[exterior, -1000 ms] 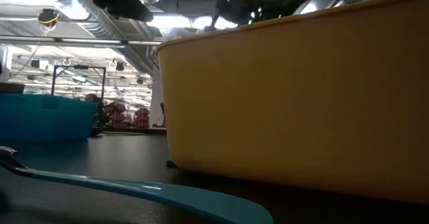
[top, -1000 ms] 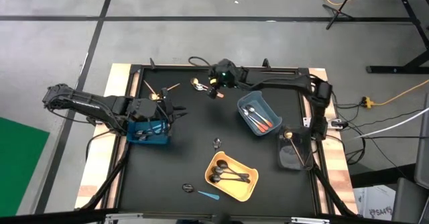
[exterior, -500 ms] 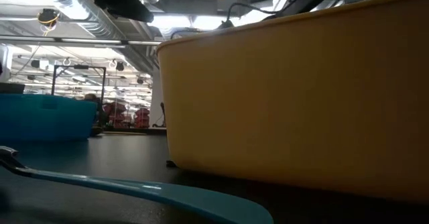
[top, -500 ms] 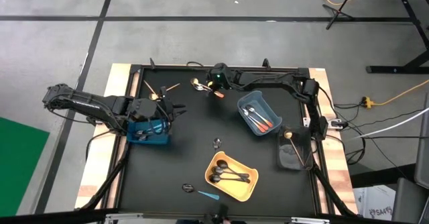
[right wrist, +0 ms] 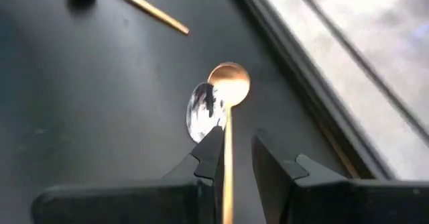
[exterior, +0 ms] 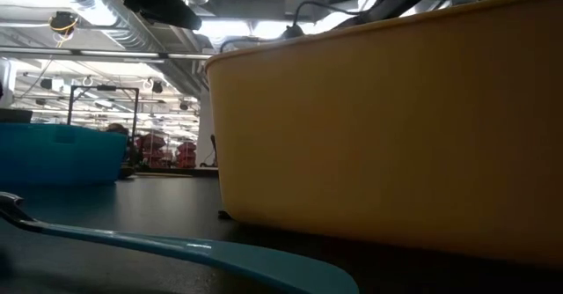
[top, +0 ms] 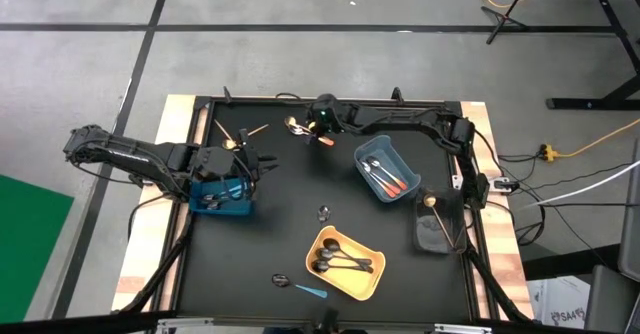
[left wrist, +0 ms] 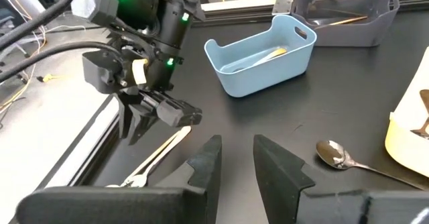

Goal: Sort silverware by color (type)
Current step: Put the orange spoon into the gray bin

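While slightly parted, right pincer (right wrist: pixel 228 158) over gold spoon (right wrist: pixel 229 110), handle between its fingers.

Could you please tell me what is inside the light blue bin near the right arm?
The light blue bin holds silver spoons with orange handles. How many cannot be told, and its near wall hides part of the contents in the left wrist view.

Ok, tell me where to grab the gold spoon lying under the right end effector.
Take the thin gold spoon by its straight handle, coming from directly above. In the right wrist view the handle already runs between the open fingers of the right end effector. Stay clear of the bowl end, where a shiny silver spoon bowl lies against it.
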Tool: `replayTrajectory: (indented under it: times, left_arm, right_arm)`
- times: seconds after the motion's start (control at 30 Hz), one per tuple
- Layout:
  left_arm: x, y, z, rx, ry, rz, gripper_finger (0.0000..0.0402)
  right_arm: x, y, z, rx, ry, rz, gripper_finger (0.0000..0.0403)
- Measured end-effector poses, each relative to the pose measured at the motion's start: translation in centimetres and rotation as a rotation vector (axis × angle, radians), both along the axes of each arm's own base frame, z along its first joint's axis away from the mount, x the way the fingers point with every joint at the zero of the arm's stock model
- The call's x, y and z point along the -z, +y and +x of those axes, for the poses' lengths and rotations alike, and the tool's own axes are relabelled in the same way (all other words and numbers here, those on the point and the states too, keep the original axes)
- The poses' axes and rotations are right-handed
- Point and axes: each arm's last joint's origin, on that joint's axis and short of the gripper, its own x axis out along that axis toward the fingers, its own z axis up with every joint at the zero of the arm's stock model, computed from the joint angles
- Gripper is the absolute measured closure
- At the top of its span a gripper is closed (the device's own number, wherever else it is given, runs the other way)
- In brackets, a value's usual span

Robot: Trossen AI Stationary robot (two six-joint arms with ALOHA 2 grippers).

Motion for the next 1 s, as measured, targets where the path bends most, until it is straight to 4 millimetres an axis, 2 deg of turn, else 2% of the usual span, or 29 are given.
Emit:
replayTrajectory:
  times: [0.3, 0.43, 0.67, 0.87, 1.0]
  left_arm:
    - [0.0, 0.0, 0.0, -0.001, -0.001, 0.0, 0.0321]
    - [0.0, 0.8, 0.0, -0.044, -0.003, -0.008, 0.0321]
    - [0.4, 4.3, 0.8, -0.068, 0.002, -0.074, 0.0321]
    - [1.5, 8.2, 3.2, 0.016, -0.027, -0.074, 0.0321]
    - [3.2, 10.9, 4.6, 0.049, -0.016, -0.088, 0.0321]
  right_arm:
    - [-2.5, 0.6, 0.2, -0.024, 0.13, 0.082, 0.0338]
    - [-3.0, 0.6, 0.3, -0.021, 0.134, 0.082, 0.0338]
    - [-5.8, 0.5, 0.3, -0.019, 0.172, 0.096, 0.0338]
    - [-9.7, 0.7, -0.1, -0.021, 0.21, 0.109, 0.0338]
    - [-11.4, 1.0, -0.9, -0.02, 0.278, 0.134, 0.0338]
